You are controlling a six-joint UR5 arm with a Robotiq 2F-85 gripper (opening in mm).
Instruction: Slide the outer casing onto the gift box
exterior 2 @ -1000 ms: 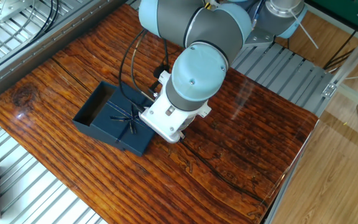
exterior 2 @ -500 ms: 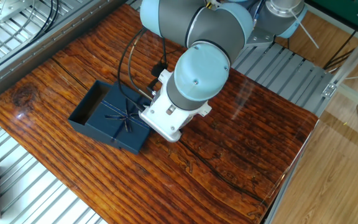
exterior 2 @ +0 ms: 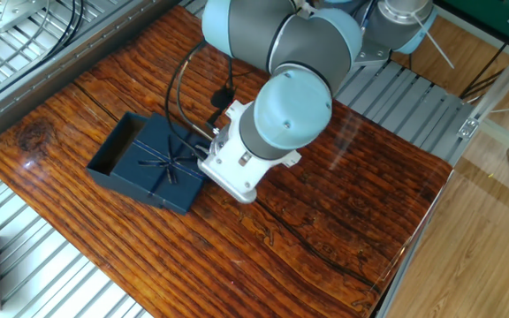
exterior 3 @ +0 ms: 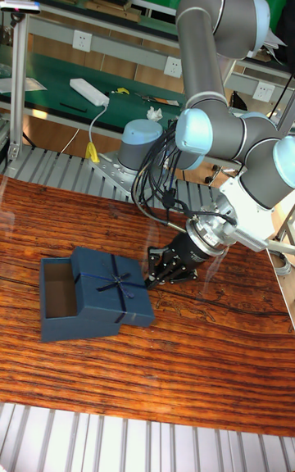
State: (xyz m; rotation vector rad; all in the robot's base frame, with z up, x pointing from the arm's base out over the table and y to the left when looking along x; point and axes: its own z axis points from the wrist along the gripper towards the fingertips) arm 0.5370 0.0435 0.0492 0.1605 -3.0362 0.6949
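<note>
- fixed view: left of centre on glossy wood-grain table [exterior 2: 325, 221], matte navy outer casing [exterior 2: 162, 163] with thin ribbon cross partly sleeved over gift box [exterior 2: 111, 152]; gripper hidden behind white wrist.
- tall fixed view: lower left, square casing [exterior 3: 115, 285] touching black gripper [exterior 3: 153, 278] at its right edge; brown cardboard inside box [exterior 3: 59, 292]; cannot tell whether fingers apart or together.

- We see the outer casing [exterior 3: 115, 288] in navy blue, crossed by a thin dark ribbon with a small bow [exterior 3: 120, 281].
- We see the gift box [exterior 3: 59, 290] navy outside, brown cardboard inside.
- The worktop [exterior 2: 325, 221] shows glossy reddish-brown wood grain with dark streaks.
- The gripper [exterior 3: 162, 271] is black; the arm [exterior 2: 285, 115] is grey with pale blue caps.
</note>
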